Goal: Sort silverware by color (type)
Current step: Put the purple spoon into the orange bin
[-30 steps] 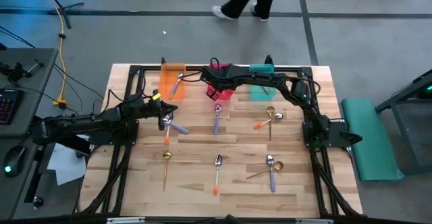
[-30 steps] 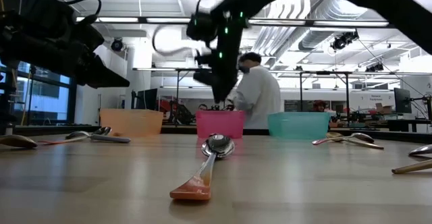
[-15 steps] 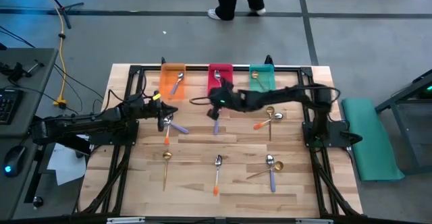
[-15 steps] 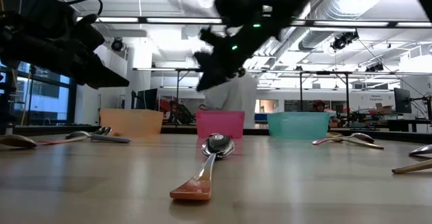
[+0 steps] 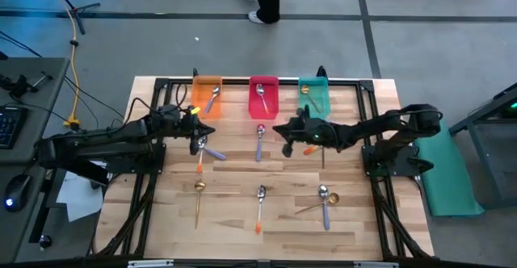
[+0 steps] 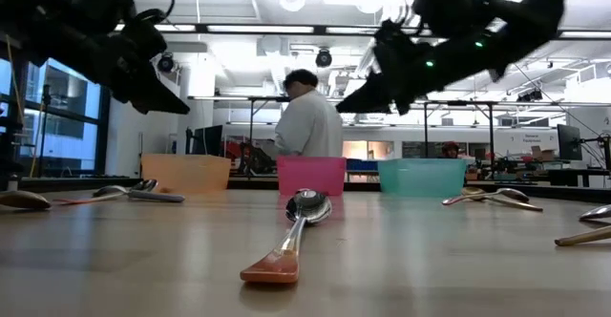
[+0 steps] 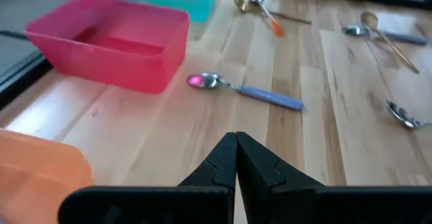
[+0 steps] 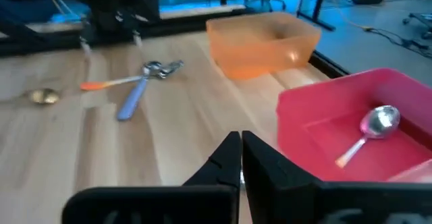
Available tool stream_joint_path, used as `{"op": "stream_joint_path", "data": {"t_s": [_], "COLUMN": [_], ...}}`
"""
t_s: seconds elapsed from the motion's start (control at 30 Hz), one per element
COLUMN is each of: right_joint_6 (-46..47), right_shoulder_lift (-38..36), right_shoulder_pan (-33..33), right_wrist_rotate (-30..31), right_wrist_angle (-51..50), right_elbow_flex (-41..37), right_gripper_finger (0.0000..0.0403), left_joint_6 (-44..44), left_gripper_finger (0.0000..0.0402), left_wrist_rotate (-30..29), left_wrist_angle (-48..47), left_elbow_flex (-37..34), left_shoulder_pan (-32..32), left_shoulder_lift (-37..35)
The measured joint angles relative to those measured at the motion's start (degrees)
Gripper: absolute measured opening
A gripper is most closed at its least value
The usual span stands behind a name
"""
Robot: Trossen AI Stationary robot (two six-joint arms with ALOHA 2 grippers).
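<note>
Over the bench [image 5: 242, 219], our left gripper [image 5: 196, 132] hovers clenched and empty, left of the pink bin [image 5: 263, 98]. An orange-handled spoon [image 5: 261, 95] now lies inside that bin; our right gripper [image 5: 285, 131], clenched and empty, has withdrawn to the bin's lower right.

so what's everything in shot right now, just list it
table: 1, light wood, under everything
bins: 3, orange, pink, green, in a row at the far edge
purple-handled spoons: 4, one in the orange bin, three on the table
orange-handled spoons: 4, one in the pink bin, three on the table
gold spoons: 4, one in the green bin, three on the table
person: 1, white top, beyond the table
left gripper: shut, empty, near the orange bin
right gripper: shut, empty, mid-table
</note>
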Motion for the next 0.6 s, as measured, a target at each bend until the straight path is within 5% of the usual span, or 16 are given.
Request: {"op": "stream_joint_path", "data": {"t_s": [0.23,0.6], "right_joint_6": [0.04,-4.33], "right_shoulder_lift": [-1.05,-1.02], "right_shoulder_pan": [1.17,-4.62], "right_wrist_rotate": [-0.11,-0.11], "right_wrist_angle": [9.62,12.34], "right_elbow_flex": [-7.33,-7.77], "right_gripper_finger": [0.0,0.0], "left_joint_6": [-1.29,-2.48], "left_gripper_finger": [0.0,0.0], "left_wrist_rotate": [-0.32,-0.46], "left_wrist_angle": [1.46,14.6], "left_elbow_flex": [2.73,2.72], "left_shoulder_pan": [-3.08,-4.04], "left_shoulder_lift": [7.56,18.58]}}
